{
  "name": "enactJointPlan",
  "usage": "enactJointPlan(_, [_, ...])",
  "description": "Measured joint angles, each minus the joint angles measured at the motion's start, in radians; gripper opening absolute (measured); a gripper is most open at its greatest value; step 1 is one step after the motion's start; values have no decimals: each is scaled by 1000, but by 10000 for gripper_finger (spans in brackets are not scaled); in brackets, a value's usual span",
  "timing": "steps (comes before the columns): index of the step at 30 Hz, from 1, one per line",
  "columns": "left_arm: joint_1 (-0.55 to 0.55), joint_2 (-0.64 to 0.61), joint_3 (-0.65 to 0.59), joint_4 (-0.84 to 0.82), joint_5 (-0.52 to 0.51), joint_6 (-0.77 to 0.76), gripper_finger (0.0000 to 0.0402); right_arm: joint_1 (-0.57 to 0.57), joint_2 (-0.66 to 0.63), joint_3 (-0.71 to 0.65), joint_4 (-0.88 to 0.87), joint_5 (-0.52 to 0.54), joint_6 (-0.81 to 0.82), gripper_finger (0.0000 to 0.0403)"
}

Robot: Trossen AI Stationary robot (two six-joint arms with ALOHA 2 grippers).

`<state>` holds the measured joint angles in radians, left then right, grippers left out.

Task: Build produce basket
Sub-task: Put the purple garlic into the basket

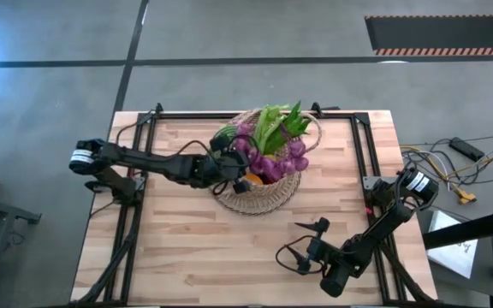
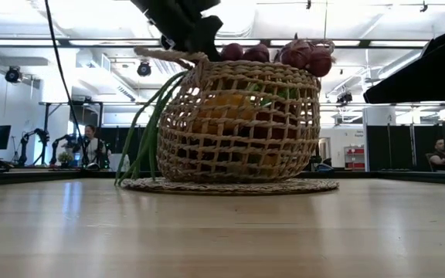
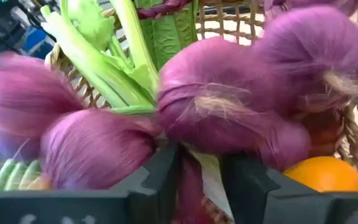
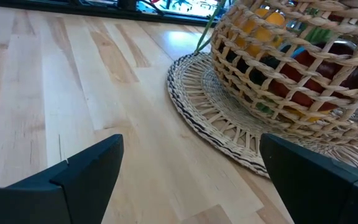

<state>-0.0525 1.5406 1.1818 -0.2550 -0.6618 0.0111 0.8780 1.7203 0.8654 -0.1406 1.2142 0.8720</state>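
Observation:
The tan wicker basket (image 1: 259, 190) stands on a round woven mat (image 4: 210, 121) at the table's far middle. It also shows in the low view (image 2: 238, 123). Inside are purple bulbs (image 3: 229, 99), green leafy stalks (image 1: 276, 124), orange fruit (image 3: 325, 174) and a dark red fruit (image 4: 337, 62). Thin green leaves (image 2: 141, 139) hang over the basket's rim down to the table. My left gripper (image 1: 234, 167) is over the basket's left side, shut among the purple bulbs (image 3: 201, 183). My right gripper (image 1: 302, 244) is open and empty, low over the table near the basket. My left gripper pinches a purple stalk-like part (image 3: 190, 186) of the bunch of bulbs, with a pale strip beside it, between its two fingers (image 3: 157, 177). It comes from the table's left, slanting down into the basket. The bulbs lie in the basket just beyond the fingertips.
Black rails (image 1: 362, 145) run along the table's left, right and far edges. Bare wood (image 1: 204, 248) lies in front of the basket. Cables and papers (image 1: 452, 171) lie off the table to the right. People (image 2: 91, 143) stand in the room beyond.

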Motion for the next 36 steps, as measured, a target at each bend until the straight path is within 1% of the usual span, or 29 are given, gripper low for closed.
enactJointPlan(3, [4,-6,19,-39,1,-32,124,0,0,0,0,0,1,368])
enactJointPlan(7, [5,-48,53,-124,1,-33,158,0,0,0,0,-1,3,368])
enactJointPlan(10, [2,-78,86,-217,9,-45,175,1,0,0,0,-18,6,368])
enactJointPlan(12, [0,-103,99,-244,31,-88,181,-2,-4,0,-3,-29,21,368])
enactJointPlan(14, [-2,-131,102,-261,80,-120,182,-3,-19,7,-12,-52,26,368])
enactJointPlan(17, [-4,-168,100,-266,150,-148,182,-5,-66,27,-26,-85,-7,368])
enactJointPlan(20, [-15,-199,99,-287,153,-195,182,-6,-134,50,-78,-96,-46,368])
enactJointPlan(22, [-22,-214,97,-294,131,-240,182,-8,-192,72,-122,-97,-67,368])
enactJointPlan(25, [-32,-216,88,-248,126,-265,181,-28,-281,117,-237,-99,-76,368])
enactJointPlan(29, [-39,-169,56,-118,111,-202,165,-79,-379,201,-391,-115,-117,368])
enactJointPlan(34, [-24,-42,47,26,41,-135,137,-211,-439,320,-595,-122,-117,368])
enactJointPlan(36, [-11,20,51,81,39,-125,127,-268,-442,360,-682,-129,-90,368])
